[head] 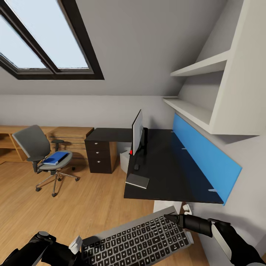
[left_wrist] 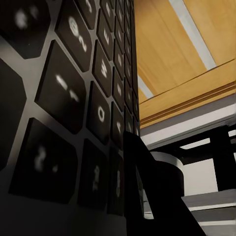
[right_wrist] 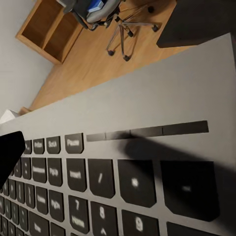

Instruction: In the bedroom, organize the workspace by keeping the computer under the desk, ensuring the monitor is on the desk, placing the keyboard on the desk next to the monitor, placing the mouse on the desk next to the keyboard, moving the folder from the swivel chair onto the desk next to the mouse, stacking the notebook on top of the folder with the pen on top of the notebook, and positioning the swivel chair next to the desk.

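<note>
Both hands [head: 79,242] clamped on the grey-framed, black-keyed keyboard [head: 136,242], one per end.

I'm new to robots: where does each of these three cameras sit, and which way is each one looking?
Head view: from the robot's head, forward and down at the desk, monitor and swivel chair; both arms show, holding the keyboard.
Left wrist view: on the left arm, along the keyboard's keys; a dark finger shows.
Right wrist view: on the right arm, across the keyboard toward the chair; a dark fingertip shows.
Shared: all three see the keyboard.
</note>
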Available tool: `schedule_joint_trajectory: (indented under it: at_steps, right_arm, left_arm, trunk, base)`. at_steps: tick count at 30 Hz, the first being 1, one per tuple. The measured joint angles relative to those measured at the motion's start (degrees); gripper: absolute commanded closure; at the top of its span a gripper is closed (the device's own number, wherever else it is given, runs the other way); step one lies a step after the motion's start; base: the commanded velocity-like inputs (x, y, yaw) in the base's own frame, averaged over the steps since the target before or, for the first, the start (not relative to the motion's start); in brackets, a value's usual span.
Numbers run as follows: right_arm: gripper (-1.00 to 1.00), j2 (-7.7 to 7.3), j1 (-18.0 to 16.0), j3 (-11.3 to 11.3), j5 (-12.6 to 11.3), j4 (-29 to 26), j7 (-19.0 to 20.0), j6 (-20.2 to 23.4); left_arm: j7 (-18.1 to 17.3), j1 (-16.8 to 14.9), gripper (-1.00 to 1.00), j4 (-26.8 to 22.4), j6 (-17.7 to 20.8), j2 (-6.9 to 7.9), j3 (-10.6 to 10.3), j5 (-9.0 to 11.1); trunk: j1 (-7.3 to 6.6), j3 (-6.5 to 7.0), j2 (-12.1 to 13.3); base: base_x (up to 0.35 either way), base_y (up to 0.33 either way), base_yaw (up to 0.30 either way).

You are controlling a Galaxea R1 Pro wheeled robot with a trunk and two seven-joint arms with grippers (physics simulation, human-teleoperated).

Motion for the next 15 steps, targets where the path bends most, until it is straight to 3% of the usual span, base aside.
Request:
schedule_joint_trajectory:
  at_steps: [15]
  right_arm:
    - [-1.00, 0.00, -0.01, 0.08, 0.00, 0.00, 0.05, 0.00]
  left_arm:
    - [0.00, 0.00, 1.00, 0.00, 0.00, 0.08, 0.08, 0.08]
  trunk:
    - [0.00, 0.00, 0.00]
  base:
    - [0.000, 0.000, 0.000]
